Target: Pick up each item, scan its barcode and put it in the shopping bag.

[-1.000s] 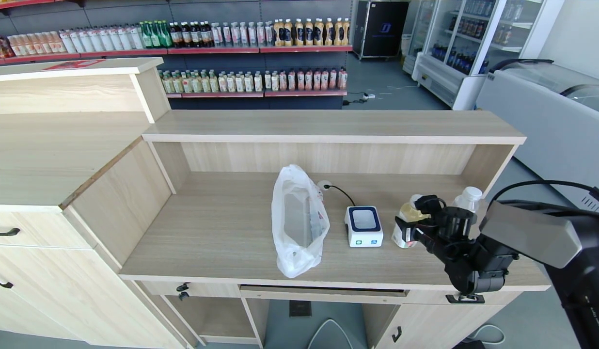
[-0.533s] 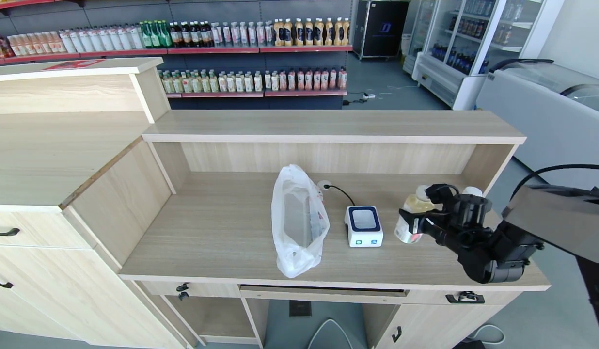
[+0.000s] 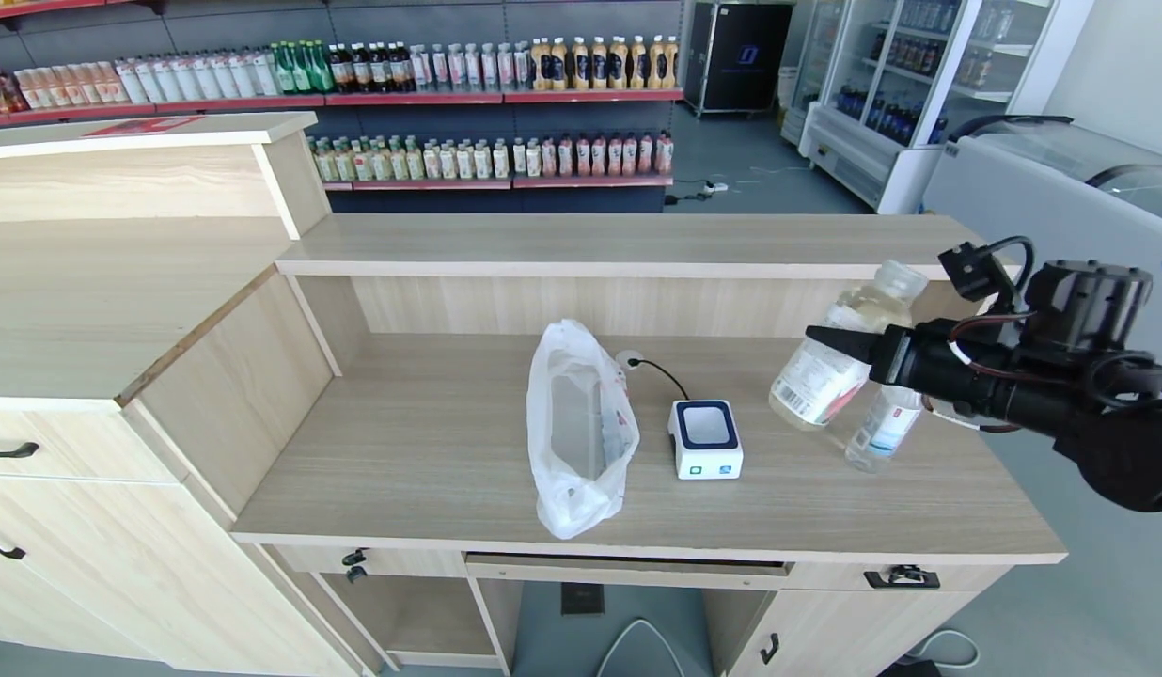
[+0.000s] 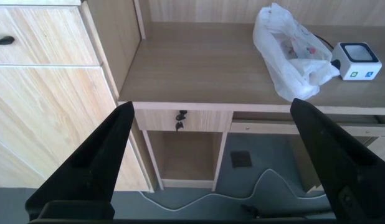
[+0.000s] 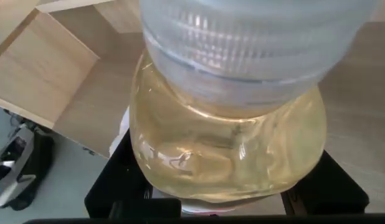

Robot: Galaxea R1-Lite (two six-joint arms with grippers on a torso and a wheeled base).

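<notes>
My right gripper is shut on a bottle of pale yellow drink, which hangs tilted above the right part of the counter, cap toward the back. In the right wrist view that bottle sits close between the dark fingers. A clear water bottle stands on the counter just below and behind the gripper. The white barcode scanner lies left of the held bottle, and the white plastic shopping bag stands open left of the scanner. My left gripper is open, low and in front of the counter's left end.
The wooden counter has a raised back ledge and a side wall on the right. A black cable runs from the scanner to the back. The left wrist view takes in the bag, the scanner and drawers.
My right arm has lifted the yellow bottle off the counter, swung up and to the right and tilted it. The water bottle behind it now stands partly covered.
</notes>
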